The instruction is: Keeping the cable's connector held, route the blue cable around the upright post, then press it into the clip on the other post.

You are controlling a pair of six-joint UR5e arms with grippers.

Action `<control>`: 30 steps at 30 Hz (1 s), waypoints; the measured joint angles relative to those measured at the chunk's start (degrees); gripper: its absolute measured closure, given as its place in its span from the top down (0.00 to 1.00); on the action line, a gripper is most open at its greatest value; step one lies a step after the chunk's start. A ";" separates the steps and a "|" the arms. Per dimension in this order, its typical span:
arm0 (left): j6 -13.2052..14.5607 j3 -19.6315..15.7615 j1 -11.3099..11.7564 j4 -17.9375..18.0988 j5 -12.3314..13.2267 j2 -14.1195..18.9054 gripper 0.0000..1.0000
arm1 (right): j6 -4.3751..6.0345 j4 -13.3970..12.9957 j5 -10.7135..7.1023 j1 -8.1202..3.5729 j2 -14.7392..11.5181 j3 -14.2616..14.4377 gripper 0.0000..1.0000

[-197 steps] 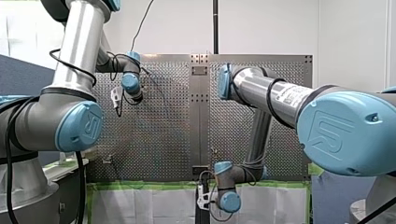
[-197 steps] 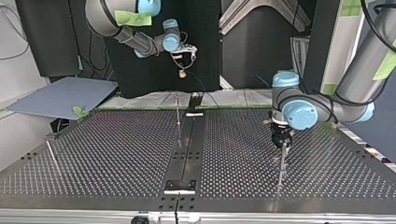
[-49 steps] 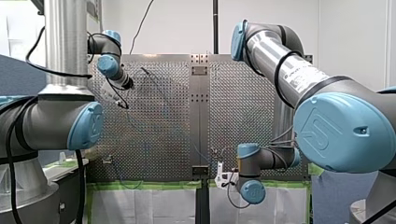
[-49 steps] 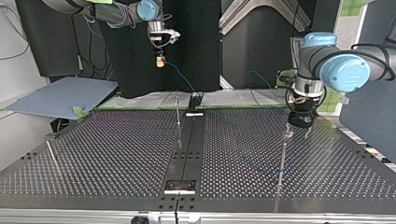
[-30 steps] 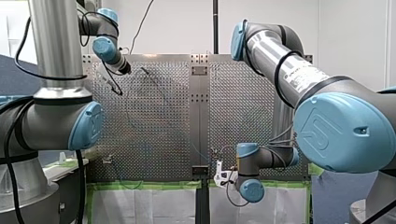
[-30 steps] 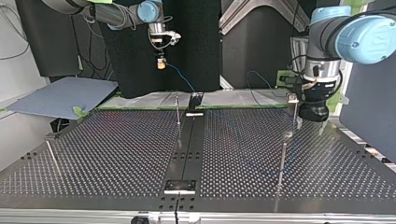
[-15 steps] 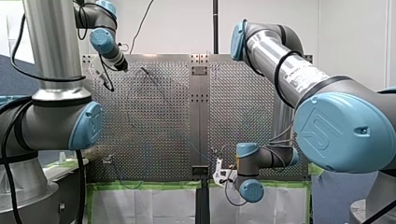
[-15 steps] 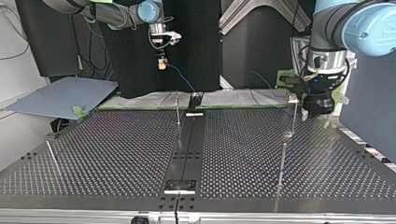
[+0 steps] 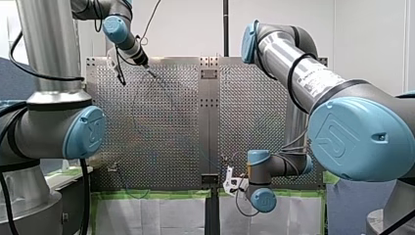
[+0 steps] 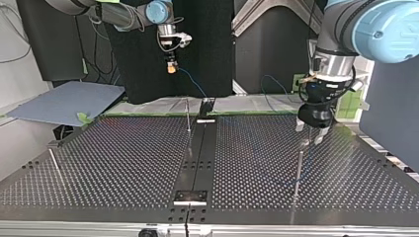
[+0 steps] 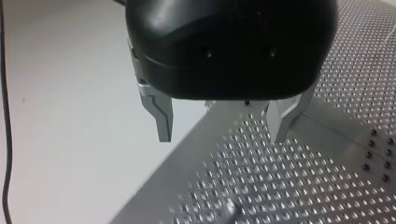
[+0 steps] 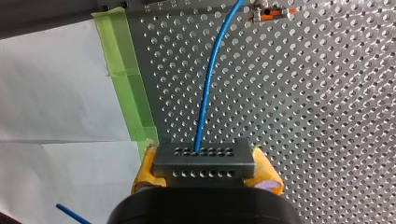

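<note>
My right gripper's yellow-padded fingers [image 12: 264, 169] are clamping the grey perforated block connector [image 12: 204, 162]. The thin blue cable [image 12: 211, 79] is running ahead from it over the perforated metal table [image 12: 317, 116]. My left gripper's bare metal fingers [image 11: 160, 116] are standing spread with nothing between them, hanging just over the slender upright metal post [image 10: 298, 168] at the top view's right.

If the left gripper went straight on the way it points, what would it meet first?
Probably the perforated table, near its edge; my left gripper has open jaws. A post stands close by; depth is unclear.
</note>
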 joint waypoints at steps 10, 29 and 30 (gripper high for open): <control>5.67 3.36 -4.58 -1.36 -2.70 -1.37 0.99 | 0.00 0.02 0.00 0.11 0.00 0.01 0.00; 15.94 3.63 -4.05 0.18 -9.87 -7.35 0.99 | 0.00 0.16 -0.43 0.12 0.00 -0.32 0.00; 16.45 3.64 -3.98 0.48 -9.97 -7.33 0.99 | 0.01 0.17 -0.43 0.12 0.00 -0.32 0.00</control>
